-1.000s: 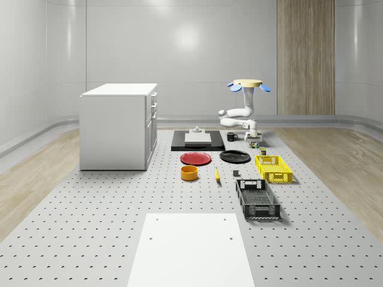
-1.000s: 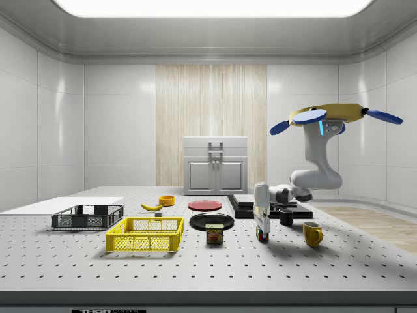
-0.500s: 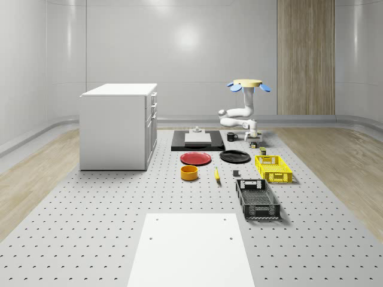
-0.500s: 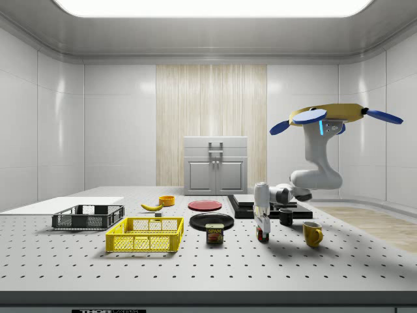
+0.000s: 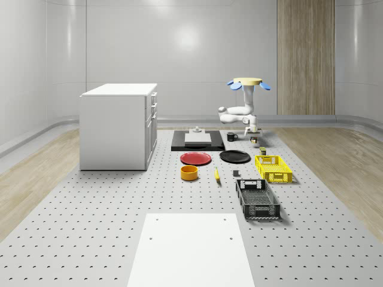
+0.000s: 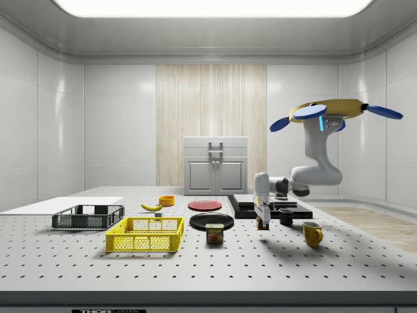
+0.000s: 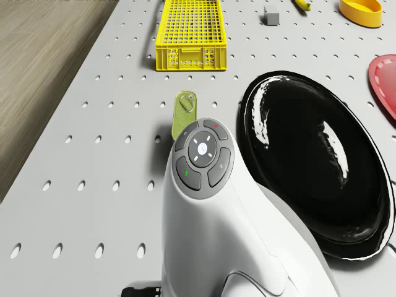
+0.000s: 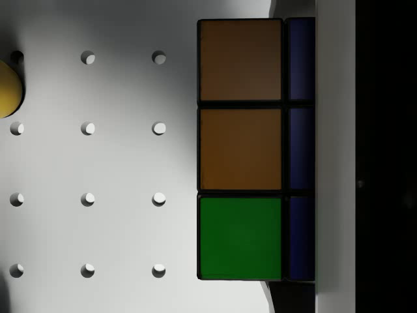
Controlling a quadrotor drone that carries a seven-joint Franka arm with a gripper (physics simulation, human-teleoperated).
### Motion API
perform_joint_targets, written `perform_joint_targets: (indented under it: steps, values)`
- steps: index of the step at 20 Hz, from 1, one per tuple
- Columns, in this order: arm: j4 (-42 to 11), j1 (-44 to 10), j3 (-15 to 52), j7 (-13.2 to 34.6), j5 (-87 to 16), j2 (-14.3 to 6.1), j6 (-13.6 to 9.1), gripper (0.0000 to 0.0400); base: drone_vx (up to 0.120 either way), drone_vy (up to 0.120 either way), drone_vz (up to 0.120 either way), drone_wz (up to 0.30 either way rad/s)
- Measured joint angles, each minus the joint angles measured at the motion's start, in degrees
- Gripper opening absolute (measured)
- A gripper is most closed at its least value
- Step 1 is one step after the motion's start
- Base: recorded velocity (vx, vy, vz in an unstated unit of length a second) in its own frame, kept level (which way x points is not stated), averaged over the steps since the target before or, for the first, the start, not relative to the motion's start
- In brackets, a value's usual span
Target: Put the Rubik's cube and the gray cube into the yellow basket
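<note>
Basket (image 6: 144,242) well toward the side view's left of gripper (image 6: 262,220), past the can (image 6: 214,233). Fingers clamped on Rubik's cube (image 8: 241,150), lifted clear of table (image 6: 195,267); lower half a second ago. Drone (image 6: 329,111) hovering above table's far end. Gray cube (image 7: 270,17) near basket.

— Rubik's cube (image 8: 241,150)? 
— Held off the table, orange and green tiles showing. 
— Gray cube (image 7: 270,17)? 
— Small, resting on the table near the yellow basket (image 7: 188,32), outside it.
</note>
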Motion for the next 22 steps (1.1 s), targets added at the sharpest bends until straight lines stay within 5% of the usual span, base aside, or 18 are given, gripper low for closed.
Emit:
perform_joint_targets:
  steps: [7, 22]
  values:
    - [-0.25, -0.46, 2.59, 0.54, 2.73, -0.86, 0.12, 0.0325, 0.029, 0.0, 0.114, 0.0]
    - [-0.21, -1.02, 3.68, 1.06, 4.39, -3.24, 2.15, 0.0325, 0.12, 0.037, 0.0, 0.0]
